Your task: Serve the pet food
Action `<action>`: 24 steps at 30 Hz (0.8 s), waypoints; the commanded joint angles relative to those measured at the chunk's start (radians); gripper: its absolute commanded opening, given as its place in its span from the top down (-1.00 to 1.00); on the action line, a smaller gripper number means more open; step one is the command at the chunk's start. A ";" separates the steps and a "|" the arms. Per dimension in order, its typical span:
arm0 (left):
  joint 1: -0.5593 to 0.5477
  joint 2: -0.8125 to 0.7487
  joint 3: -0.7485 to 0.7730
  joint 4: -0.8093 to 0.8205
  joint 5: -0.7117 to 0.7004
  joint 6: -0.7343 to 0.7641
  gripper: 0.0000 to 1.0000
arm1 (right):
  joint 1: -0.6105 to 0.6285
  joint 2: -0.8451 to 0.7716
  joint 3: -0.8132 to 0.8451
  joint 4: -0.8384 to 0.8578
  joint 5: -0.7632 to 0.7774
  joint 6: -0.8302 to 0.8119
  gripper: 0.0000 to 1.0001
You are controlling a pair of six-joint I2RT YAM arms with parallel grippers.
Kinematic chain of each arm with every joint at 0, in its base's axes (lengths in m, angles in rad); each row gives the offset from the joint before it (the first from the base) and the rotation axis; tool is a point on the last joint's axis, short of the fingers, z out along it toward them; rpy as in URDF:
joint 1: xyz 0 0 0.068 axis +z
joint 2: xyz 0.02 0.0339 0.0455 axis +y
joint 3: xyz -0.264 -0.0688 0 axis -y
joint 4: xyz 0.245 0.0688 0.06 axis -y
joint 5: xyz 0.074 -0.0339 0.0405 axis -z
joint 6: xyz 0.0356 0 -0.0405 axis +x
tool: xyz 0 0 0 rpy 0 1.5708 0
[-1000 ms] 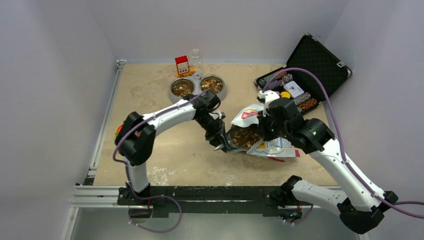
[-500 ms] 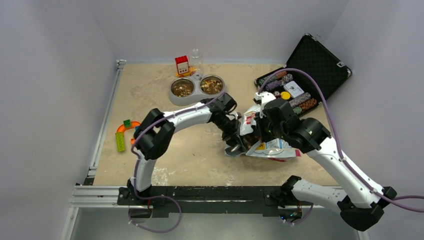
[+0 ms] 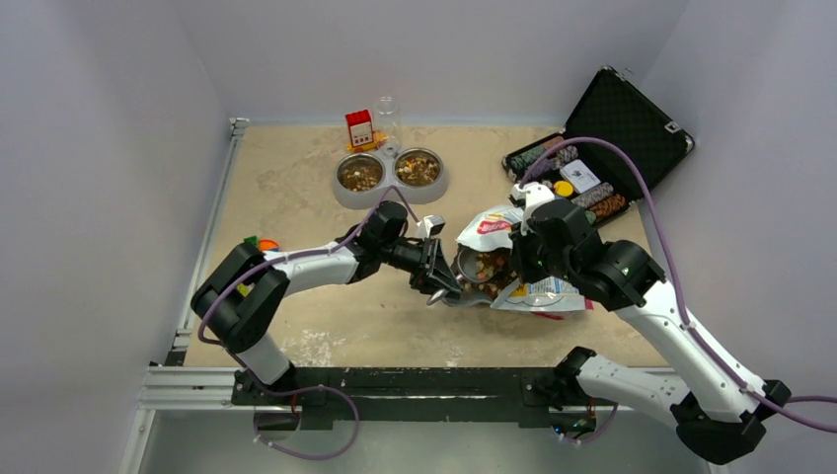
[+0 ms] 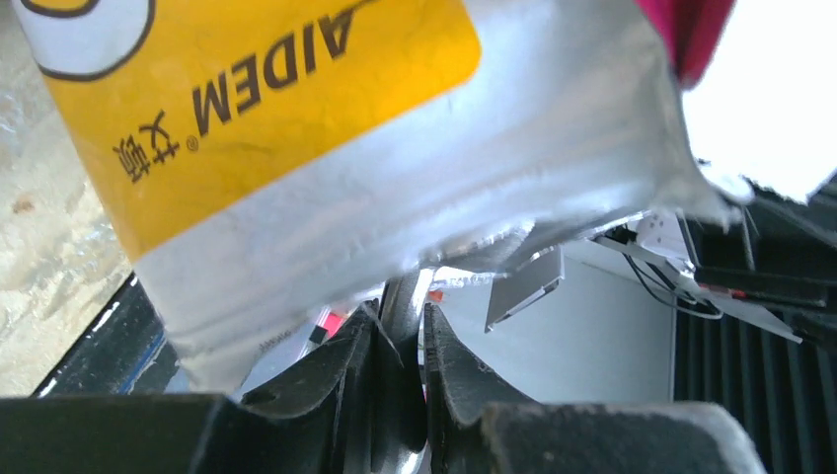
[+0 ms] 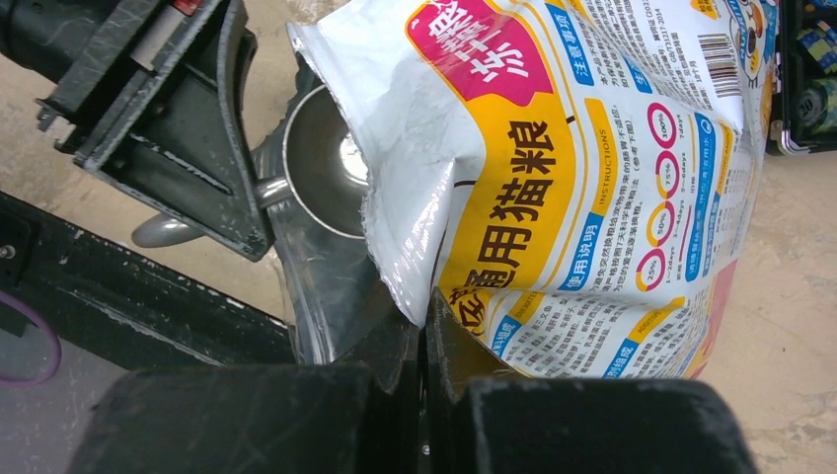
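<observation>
1. Pet food [image 3: 484, 267]: loose kibble inside bag [image 3: 533, 289] mouth, surface centre-right.
2. Scoop [image 5: 321, 168]: pulled back from deeper in; kibble in cup, near side bare.
3. Left claw [image 4: 400, 331] clamps scoop handle; right claw [image 5: 422, 326] pinches bag edge.
4. Surface [image 3: 296, 207]: beige; filled twin bowls [image 3: 391, 188] far; pale walls.

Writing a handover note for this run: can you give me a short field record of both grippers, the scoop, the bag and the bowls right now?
left gripper: shut on the metal scoop's handle
right gripper: shut on the edge of the bag, holding its mouth open
metal scoop: bowl end in the bag's mouth; the visible part shows kibble and some bare metal
pet food: brown kibble showing inside the bag
double bowl: far side of the table, food in both halves
</observation>
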 commanded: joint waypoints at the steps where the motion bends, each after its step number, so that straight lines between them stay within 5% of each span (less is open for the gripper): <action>1: 0.019 -0.083 -0.010 0.197 0.009 -0.058 1.00 | 0.014 -0.073 0.018 0.127 -0.024 0.029 1.00; 5: 0.019 -0.014 0.081 0.163 0.030 -0.052 1.00 | 0.011 -0.074 0.016 0.139 -0.016 0.022 1.00; 11: 0.020 -0.158 0.007 0.049 -0.002 -0.035 1.00 | 0.011 -0.077 0.035 0.126 -0.007 0.014 1.00; 14: 0.011 -0.016 0.061 0.183 0.019 -0.105 1.00 | 0.010 -0.075 0.029 0.133 -0.010 0.007 1.00; 17: 0.013 0.020 -0.045 0.545 0.023 -0.368 1.00 | 0.008 -0.056 0.034 0.126 -0.006 0.004 1.00; 19: 0.030 -0.095 -0.153 0.464 0.020 -0.293 1.00 | 0.007 -0.053 0.042 0.122 -0.009 0.009 1.00; 22: 0.032 -0.133 -0.116 0.238 0.012 -0.129 1.00 | 0.008 -0.066 0.023 0.141 -0.024 0.012 1.00; 24: 0.023 -0.060 -0.107 0.407 0.047 -0.266 1.00 | 0.007 -0.064 0.015 0.145 -0.023 0.010 1.00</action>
